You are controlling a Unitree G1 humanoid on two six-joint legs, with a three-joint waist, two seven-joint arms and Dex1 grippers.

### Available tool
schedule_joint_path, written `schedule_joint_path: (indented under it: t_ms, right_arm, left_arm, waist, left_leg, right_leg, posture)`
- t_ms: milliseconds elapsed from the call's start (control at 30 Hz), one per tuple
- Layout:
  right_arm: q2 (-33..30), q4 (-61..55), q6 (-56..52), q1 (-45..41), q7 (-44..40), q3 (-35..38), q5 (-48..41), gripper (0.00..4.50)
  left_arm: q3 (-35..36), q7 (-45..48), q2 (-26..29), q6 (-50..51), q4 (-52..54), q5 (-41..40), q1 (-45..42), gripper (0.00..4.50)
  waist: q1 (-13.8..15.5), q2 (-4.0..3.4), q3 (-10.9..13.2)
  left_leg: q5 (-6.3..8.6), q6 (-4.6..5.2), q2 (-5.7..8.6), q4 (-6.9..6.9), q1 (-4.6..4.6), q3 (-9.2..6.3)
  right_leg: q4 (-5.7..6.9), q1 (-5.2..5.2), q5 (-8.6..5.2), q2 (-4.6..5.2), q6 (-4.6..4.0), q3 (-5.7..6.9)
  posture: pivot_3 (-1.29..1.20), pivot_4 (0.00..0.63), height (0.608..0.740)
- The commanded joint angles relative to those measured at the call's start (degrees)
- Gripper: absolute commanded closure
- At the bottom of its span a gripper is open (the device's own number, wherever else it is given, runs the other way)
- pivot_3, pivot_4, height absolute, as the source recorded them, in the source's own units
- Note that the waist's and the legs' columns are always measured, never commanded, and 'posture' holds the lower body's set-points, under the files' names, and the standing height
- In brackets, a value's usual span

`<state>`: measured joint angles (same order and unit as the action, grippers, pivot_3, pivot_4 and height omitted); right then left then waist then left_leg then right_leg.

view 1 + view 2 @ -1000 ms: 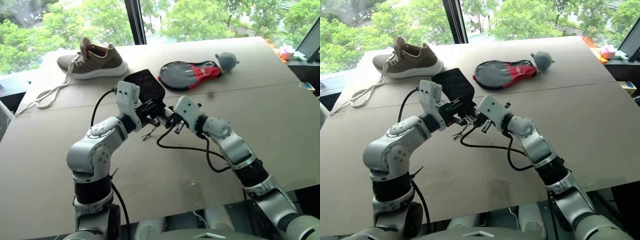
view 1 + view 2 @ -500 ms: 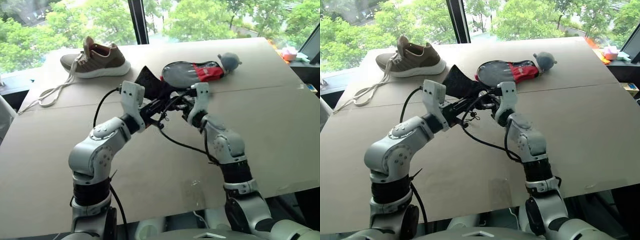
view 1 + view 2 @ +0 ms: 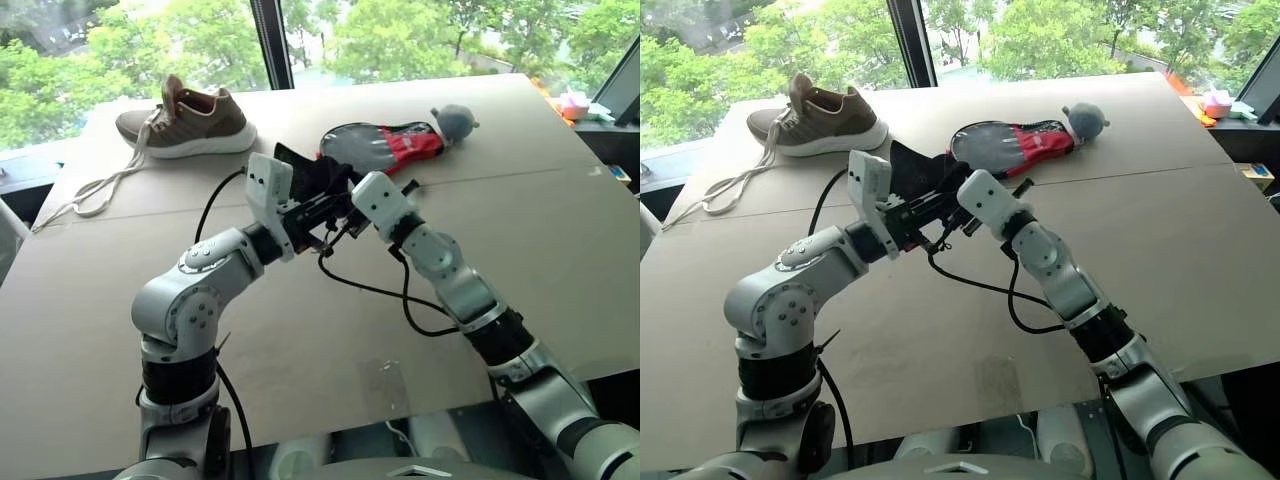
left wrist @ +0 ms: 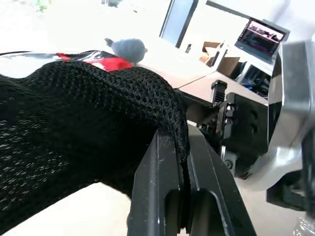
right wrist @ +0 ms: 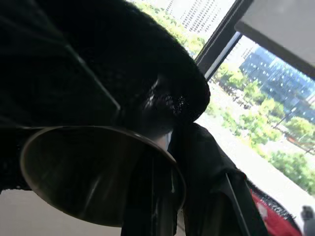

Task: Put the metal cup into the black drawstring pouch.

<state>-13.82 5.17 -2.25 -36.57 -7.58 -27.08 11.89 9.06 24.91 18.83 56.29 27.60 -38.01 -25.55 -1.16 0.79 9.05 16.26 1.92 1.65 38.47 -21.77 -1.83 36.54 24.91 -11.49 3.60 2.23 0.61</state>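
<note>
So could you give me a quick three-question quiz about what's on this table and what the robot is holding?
1. True or false: the left gripper is shut on the edge of the black drawstring pouch.
2. What does the right gripper hold by its rim? A) the shoe B) the metal cup C) the paddle case
3. Fill in: the small grey soft toy lies at the end of the grey-and-red ____.

Key:
1. True.
2. B, the metal cup, its mouth up against the pouch.
3. Paddle case; the shoe lies apart, further left.
</note>
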Motion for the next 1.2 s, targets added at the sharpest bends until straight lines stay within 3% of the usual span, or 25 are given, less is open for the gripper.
schedule_joint_path:
  t_ms: [33, 100, 133, 267, 433, 533, 667, 800, 867, 1000, 1133, 1200]
  right_arm:
    - [-1.45, 1.63, 6.04, -1.74, 1.31, -0.47, 7.02, 4.41]
    - [1.00, 1.43, 6.28, -1.01, 0.61, 2.25, 3.57, 4.41]
    - [4.42, 0.70, 3.49, 0.11, -0.04, 5.43, -2.19, 4.41]
    - [18.87, -2.59, -15.95, 2.63, 0.37, 21.73, -28.10, 4.41]
    - [25.81, -5.06, -35.42, 2.39, 4.54, 34.03, -51.07, 4.41]
    - [22.29, -5.68, -33.45, 1.96, 5.74, 30.47, -45.77, 4.41]
    - [8.51, -6.10, -15.49, 0.43, 3.73, 11.39, -17.48, 4.41]
    - [1.30, -5.59, -4.60, -1.73, 3.42, 1.79, -2.27, 4.41]
    - [0.36, -4.75, -1.45, -2.02, 3.64, 0.78, 1.44, 4.41]
    - [2.57, -3.92, -0.43, -1.14, 3.29, 3.50, 1.34, 4.41]
    - [18.11, -6.07, -17.75, 1.72, 3.56, 19.31, -22.92, 4.41]
    - [23.01, -6.96, -25.76, 1.69, 4.26, 25.69, -32.57, 4.41]
  left_arm:
    - [-1.18, 1.69, 0.87, -1.39, 2.91, -2.41, -0.82, 4.50]
    - [-2.44, 2.49, 1.92, -1.99, 3.22, -1.87, -0.37, 4.50]
    - [-3.37, 3.16, 2.72, -2.43, 3.45, -1.39, -0.03, 4.50]
    - [-4.63, 4.35, 4.00, -4.79, 3.83, -1.42, 1.01, 4.50]
    - [-4.62, 4.56, 4.93, -6.50, 2.45, -1.08, 1.51, 4.50]
    - [-4.02, 4.60, 4.58, -6.95, 1.97, -2.17, 1.46, 4.50]
    - [-1.78, 3.00, 2.16, -6.22, 1.54, -5.64, 0.32, 4.50]
    - [0.65, 0.19, -1.09, -4.96, 0.51, -9.97, -1.77, 4.50]
    - [1.50, -0.86, -2.24, -4.36, 0.22, -11.96, -2.45, 4.50]
    - [2.32, -2.13, -3.27, -3.54, -0.37, -14.83, -3.07, 4.50]
    - [0.92, -1.47, -2.52, -3.56, -0.27, -15.23, -2.17, 4.50]
    - [0.42, -1.07, -2.14, -3.56, -0.03, -15.30, -1.59, 4.50]
  waist:
    - [0.00, 0.00, 0.00]
    - [-0.01, 0.01, 0.01]
    - [0.01, 0.01, 0.01]
    - [0.12, 0.01, 0.01]
    - [0.87, -0.02, 0.02]
    - [0.38, -0.04, 0.03]
    - [-0.08, -0.08, 0.06]
    - [-0.01, -0.01, 0.02]
    - [0.00, 0.00, 0.02]
    - [0.06, 0.08, -0.02]
    - [0.11, 0.11, -0.04]
    - [0.25, 0.10, -0.04]
  left_leg:
    - [-0.01, -0.02, -0.01, -0.01, 0.00, 0.00]
    - [-0.02, -0.03, -0.03, -0.02, -0.01, 0.00]
    - [-0.02, -0.03, -0.04, -0.03, -0.01, 0.00]
    - [-0.02, -0.04, -0.19, -0.06, -0.02, -0.05]
    - [0.03, 0.05, -0.07, -0.02, -0.06, -0.22]
    - [0.04, 0.07, 0.01, -0.06, -0.08, -0.18]
    - [0.04, 0.06, 0.00, -0.12, -0.07, -0.03]
    - [0.02, 0.05, 0.03, -0.06, -0.12, 0.09]
    - [0.02, 0.04, 0.01, -0.06, -0.10, 0.12]
    - [0.02, 0.03, -0.04, -0.04, -0.10, 0.11]
    - [0.01, 0.03, -0.16, -0.04, -0.11, 0.06]
    - [0.01, 0.03, -0.17, -0.04, -0.13, 0.04]
  right_leg:
    - [0.00, 0.01, 0.00, 0.00, -0.01, 0.00]
    - [-0.02, 0.01, 0.00, -0.01, -0.01, -0.01]
    - [-0.02, 0.01, 0.00, -0.01, -0.01, -0.03]
    - [-0.04, 0.00, 0.01, -0.05, -0.04, -0.16]
    - [-0.16, -0.12, 0.02, 0.09, -0.04, 0.00]
    - [-0.18, -0.09, 0.02, 0.10, -0.03, -0.01]
    - [-0.07, 0.08, 0.01, -0.04, -0.04, 0.00]
    - [-0.02, 0.17, 0.00, -0.01, -0.01, -0.08]
    - [0.00, 0.17, 0.00, -0.01, -0.01, -0.11]
    - [0.01, 0.17, 0.01, -0.02, -0.01, -0.11]
    - [0.00, 0.14, 0.01, -0.04, -0.03, -0.22]
    - [0.01, 0.15, 0.02, -0.03, -0.04, -0.24]
  posture:
    - [0.00, 0.150, 0.740]
    - [0.00, 0.150, 0.740]
    - [0.00, 0.150, 0.740]
    - [0.00, 0.150, 0.740]
    - [0.00, 0.150, 0.740]
    - [0.00, 0.150, 0.740]
    - [0.00, 0.150, 0.740]
    - [0.00, 0.150, 0.740]
    - [0.00, 0.150, 0.740]
    - [0.00, 0.150, 0.740]
    - [0.00, 0.150, 0.740]
    - [0.00, 0.150, 0.740]
